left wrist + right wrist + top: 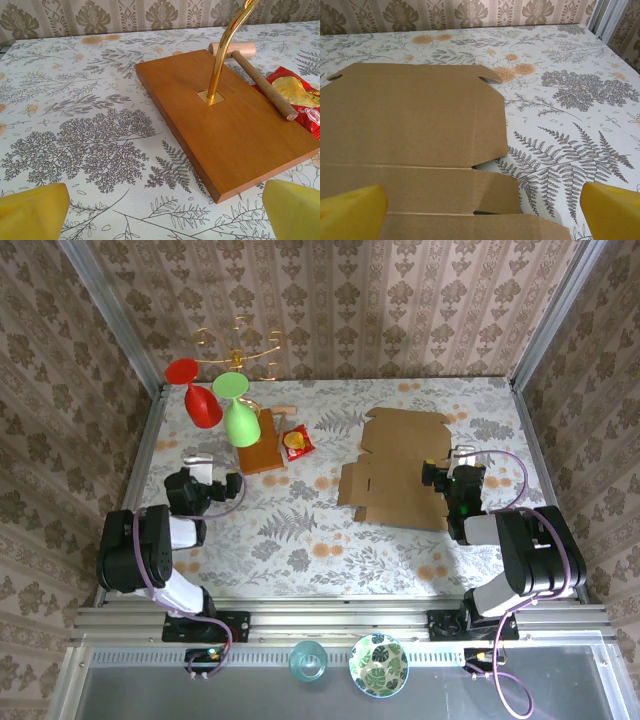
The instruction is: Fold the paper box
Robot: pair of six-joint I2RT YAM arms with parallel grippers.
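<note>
Brown cardboard, the paper box point(400, 468) lies flat, unfolded, well right of the wooden stand point(262, 454), long axis roughly near-to-far, its right edge under the spread right jaws; the left jaws, also spread, face the stand.

Floral table point(300, 540) with paper box point(400, 465), stand point(263, 454), packet point(297, 443)

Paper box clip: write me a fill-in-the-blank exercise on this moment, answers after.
1. The paper box lies ____ on the table, not yet folded.
2. The left gripper and the right gripper both have their jaws ____.
3. Beside the green glass hangs a ____ glass.
Missing words: flat; open; red.
</note>
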